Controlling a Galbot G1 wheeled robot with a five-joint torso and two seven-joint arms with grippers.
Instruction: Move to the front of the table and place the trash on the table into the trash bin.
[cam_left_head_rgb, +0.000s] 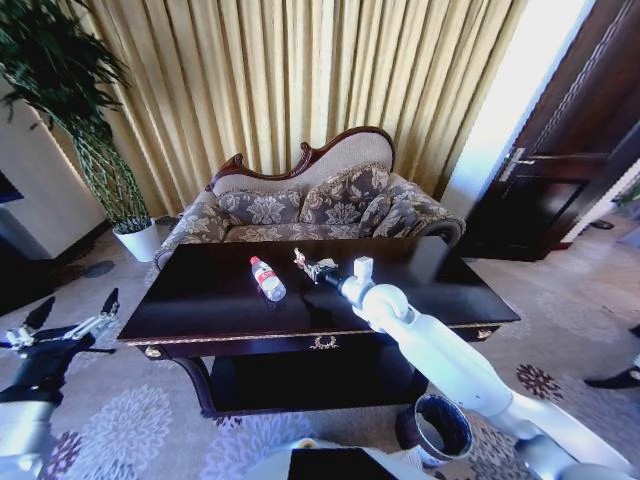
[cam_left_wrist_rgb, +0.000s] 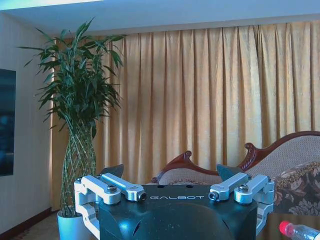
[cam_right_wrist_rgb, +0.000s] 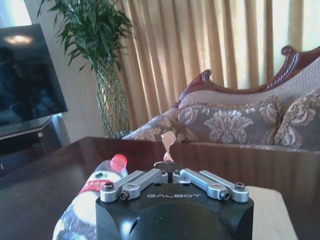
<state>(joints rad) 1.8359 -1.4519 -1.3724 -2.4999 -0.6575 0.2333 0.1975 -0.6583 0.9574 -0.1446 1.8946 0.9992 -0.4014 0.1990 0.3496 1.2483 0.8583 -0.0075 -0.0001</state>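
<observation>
While the right arm extends over the tabletop (cam_left_head_rgb: 200, 300), its right end effector (cam_left_head_rgb: 312, 266) sits above the dark surface near the centre, clenched on a small pinkish-white wrapper wad (cam_right_wrist_rgb: 168, 143) pinched between the closed fingertips. In the right wrist view the wad stands up from the closed tips, clear of the surface.

The clear plastic bottle (cam_left_head_rgb: 267, 278) with red cap and white label lies on its side on the tabletop, just beside the right end effector at its 9 o'clock in the head view. In the right wrist view the same bottle lies close alongside the end effector housing, cap pointing toward the sofa (cam_left_head_rgb: 310, 205).

The trash bin (cam_left_head_rgb: 440, 428) stands on the carpet at the near side of the table, at roughly 5 o'clock from the table's gold emblem (cam_left_head_rgb: 322, 343), partly under the right forearm.

The left end effector (cam_left_head_rgb: 72, 322) is held off the table's left end, at about 9 o'clock from the table edge, released with its fingers spread wide; in the left wrist view both finger linkages are splayed apart and nothing lies between them.

A potted plant (cam_left_head_rgb: 90, 130) stands at 10 o'clock beyond the table, against the curtains (cam_left_head_rgb: 300, 70).
</observation>
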